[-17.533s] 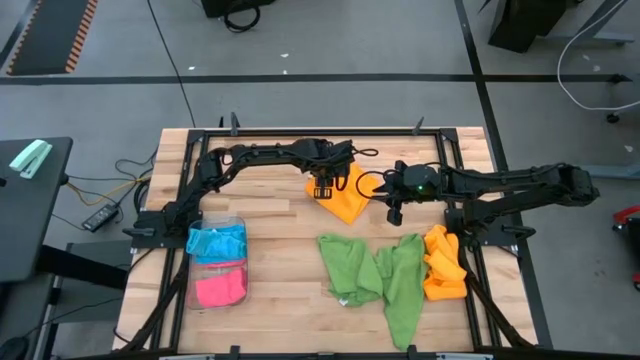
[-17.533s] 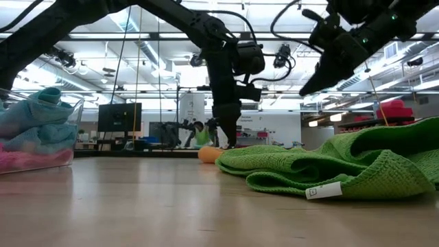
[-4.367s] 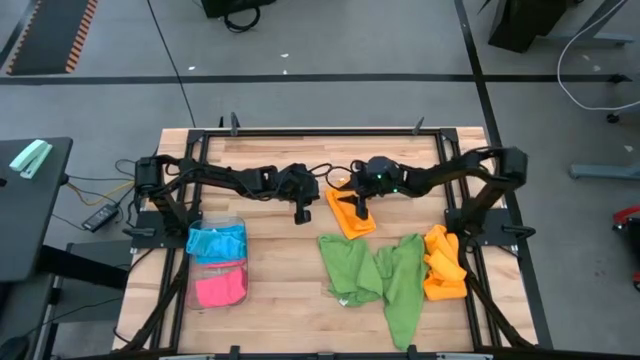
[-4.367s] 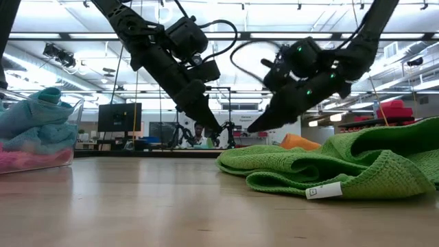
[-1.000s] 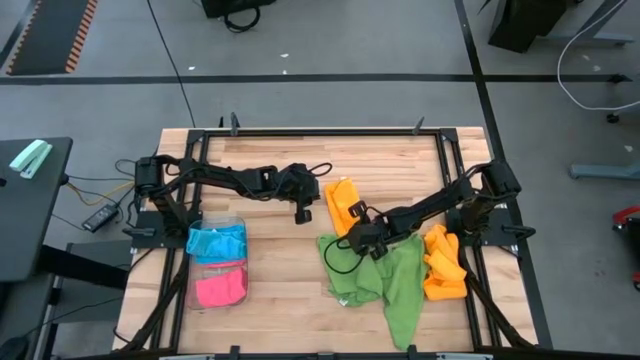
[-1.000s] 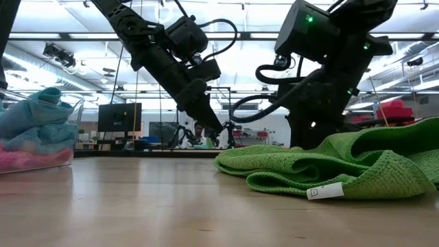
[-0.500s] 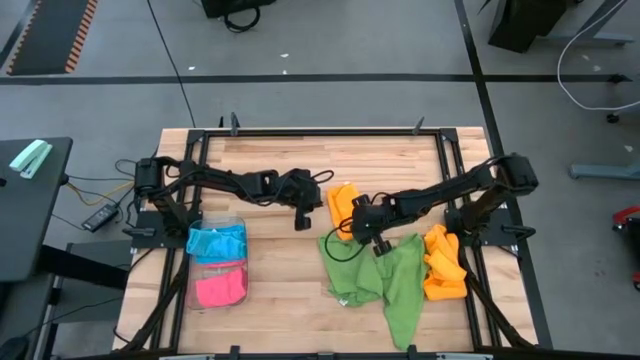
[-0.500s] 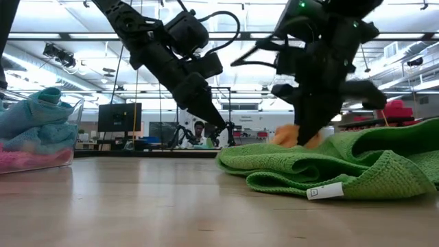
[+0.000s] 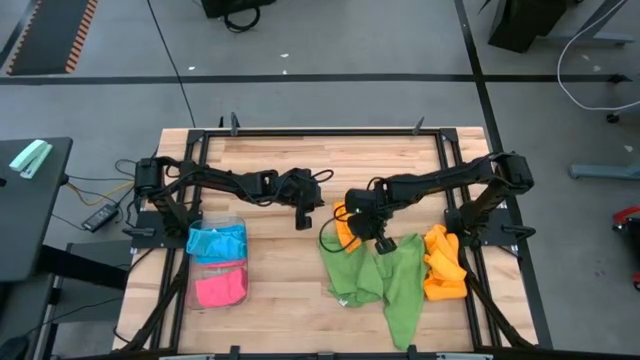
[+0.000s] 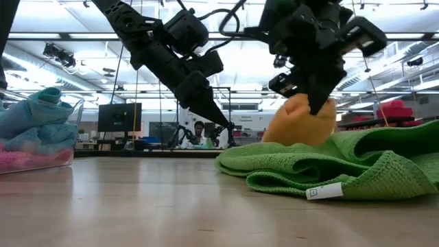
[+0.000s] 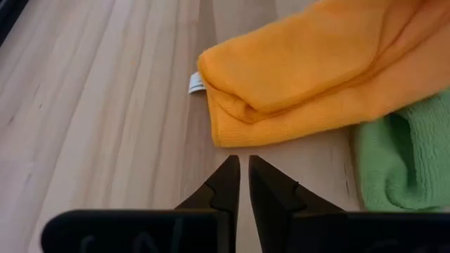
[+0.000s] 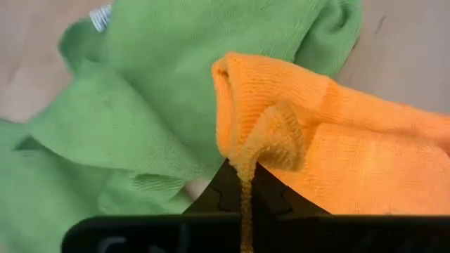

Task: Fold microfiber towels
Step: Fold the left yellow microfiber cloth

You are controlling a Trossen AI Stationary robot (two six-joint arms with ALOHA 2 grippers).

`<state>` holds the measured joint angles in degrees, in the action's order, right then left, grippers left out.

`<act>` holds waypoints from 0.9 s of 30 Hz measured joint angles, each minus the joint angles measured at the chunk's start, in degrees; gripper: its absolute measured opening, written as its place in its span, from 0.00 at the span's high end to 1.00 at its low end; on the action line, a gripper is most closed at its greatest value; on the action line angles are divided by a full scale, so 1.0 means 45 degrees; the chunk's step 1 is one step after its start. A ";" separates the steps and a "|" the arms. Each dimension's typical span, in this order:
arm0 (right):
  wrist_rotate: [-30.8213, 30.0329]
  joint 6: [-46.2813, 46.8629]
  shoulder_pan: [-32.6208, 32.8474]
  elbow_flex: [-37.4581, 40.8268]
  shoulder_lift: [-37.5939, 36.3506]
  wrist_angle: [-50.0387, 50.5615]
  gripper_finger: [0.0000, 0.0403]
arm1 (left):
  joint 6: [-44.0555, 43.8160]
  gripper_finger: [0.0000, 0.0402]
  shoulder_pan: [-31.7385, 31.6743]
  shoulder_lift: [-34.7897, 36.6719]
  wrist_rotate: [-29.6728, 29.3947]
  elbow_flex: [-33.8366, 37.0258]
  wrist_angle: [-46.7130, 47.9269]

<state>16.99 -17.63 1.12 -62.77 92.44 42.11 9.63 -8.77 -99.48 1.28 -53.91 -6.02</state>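
An orange microfiber towel (image 9: 345, 228) is mid-table, folded, its end with the white tag flat on the wood (image 11: 218, 105). My right gripper (image 9: 377, 238) is above it, shut on its other end, which shows raised in the low view (image 10: 302, 127). Two green towels (image 9: 352, 272) (image 9: 402, 285) lie crumpled just nearer, partly under the orange one. My left gripper (image 9: 303, 215) is shut just left of the orange towel; in the left wrist view its tips (image 11: 244, 169) are a little short of the towel and touch nothing. My right gripper pinches a bunched edge of the orange towel (image 12: 247, 160) between its two fingers, coming steeply from above. That end is lifted clear and hangs in a lump below the fingers (image 10: 313, 103). The towel's other end still lies on the table.
A clear tray (image 9: 214, 222) at the left holds blue and pink towels. More orange cloth is piled at the right edge (image 9: 443, 262). Bare wood lies between the tray and the green towels (image 9: 280, 285).
My right gripper has gone down and toward the near edge, tipping more steeply down, and has then drawn the orange towel's near end up. That end now hangs bunched over the green towels, while the tagged end has stayed on the table.
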 joint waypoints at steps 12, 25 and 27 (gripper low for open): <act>0.3083 0.0460 -0.0693 -0.0200 0.0000 0.0674 0.98 | -0.0092 0.88 0.0005 0.0000 0.0005 0.0000 0.0095; 0.4113 0.0644 -0.1203 0.0666 0.0822 -0.0988 0.98 | -0.0335 0.87 0.0010 0.0000 0.0000 0.0000 -0.0206; 0.4208 0.0683 -0.1461 0.0756 0.1077 -0.1078 0.98 | -0.0337 0.87 0.0010 0.0000 0.0000 0.0000 -0.0268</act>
<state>35.93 -14.56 -5.46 -59.36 97.29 37.26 8.11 -8.73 -99.48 1.28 -53.91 -7.23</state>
